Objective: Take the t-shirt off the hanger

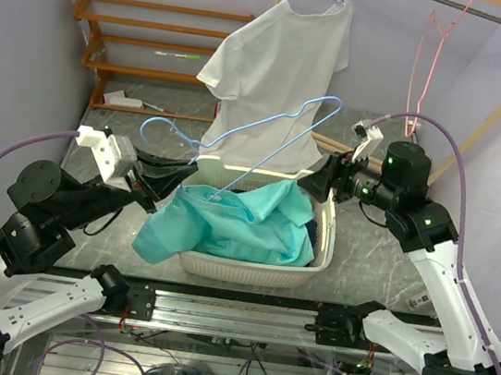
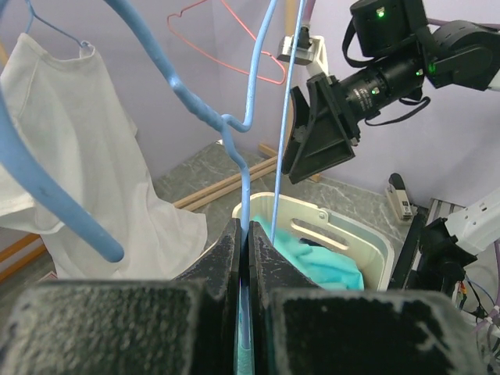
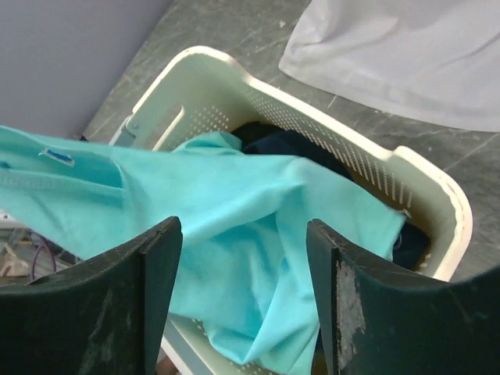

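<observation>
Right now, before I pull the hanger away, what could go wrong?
The blue hanger, clamped in the left tool, has its lower end at the folds of the teal t-shirt; pulling may drag the shirt along. The shirt droops over the basket rim and could slide out. The open right tool holds nothing down.

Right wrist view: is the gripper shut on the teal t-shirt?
No, the right gripper is open above the teal t-shirt, with nothing between its fingers.
</observation>
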Tool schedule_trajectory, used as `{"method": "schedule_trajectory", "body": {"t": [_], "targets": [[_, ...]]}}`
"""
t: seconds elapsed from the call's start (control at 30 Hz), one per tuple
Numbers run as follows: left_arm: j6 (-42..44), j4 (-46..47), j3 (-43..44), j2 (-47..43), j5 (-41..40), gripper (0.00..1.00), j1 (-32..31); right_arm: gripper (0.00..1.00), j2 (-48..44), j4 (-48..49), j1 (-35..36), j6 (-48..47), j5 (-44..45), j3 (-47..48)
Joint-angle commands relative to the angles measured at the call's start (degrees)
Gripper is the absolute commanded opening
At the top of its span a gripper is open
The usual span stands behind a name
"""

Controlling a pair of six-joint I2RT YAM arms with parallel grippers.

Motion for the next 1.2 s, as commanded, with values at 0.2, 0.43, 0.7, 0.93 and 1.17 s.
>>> {"method": "schedule_trajectory", "body": {"t": [0.2,0.43,0.7,0.93,1.17], "targets": [[0.3,2.2,1.4,3.8,3.8,0.07,0.0,0.6,-11.0,-13.1,-0.2,-7.5,-0.2,11.6],[1.8,-5.1,3.7,11.5,18.9,0.07,0.0,0.55,-14.1,-13.0,-0.2,-9.7,-11.6,19.4],[3.9,-10.4,6.8,17.1,28.6,0.07,-0.1,0.55,-10.3,-11.1,-0.2,-10.1,-14.8,19.6],[2.1,-7.0,6.2,16.9,29.9,0.07,-0.1,0.56,-6.5,-10.6,-0.2,-10.9,-13.9,16.5],[0.7,-5.0,5.9,17.1,29.3,0.07,0.0,0.59,-5.5,-9.7,-0.2,-10.5,-18.5,13.5]]}}
